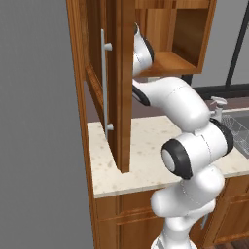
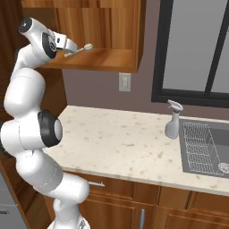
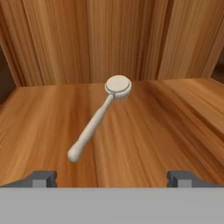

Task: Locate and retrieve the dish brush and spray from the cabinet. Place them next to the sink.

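Note:
The pale dish brush (image 3: 98, 122) lies flat on the cabinet shelf (image 3: 166, 118), round head toward the back wall, handle end pointing at my hand. My gripper (image 3: 111, 179) is open and empty, its fingertips (image 3: 41, 177) wide apart just short of the handle. From the right base view the hand reaches into the open wall cabinet (image 2: 112, 60) beside the brush (image 2: 80, 50). The grey-white spray (image 2: 172, 120) stands upright on the counter right beside the sink (image 2: 183, 165); its nozzle head (image 1: 217, 103) shows behind my arm.
The cabinet door (image 1: 121, 87) hangs open over the beige speckled counter (image 2: 116, 138), with its silver bar handle (image 1: 103, 82) facing left. A wire rack (image 2: 199, 143) lies in the sink. A dark-framed window (image 2: 192, 53) and a wall socket (image 2: 125, 82) are behind the counter.

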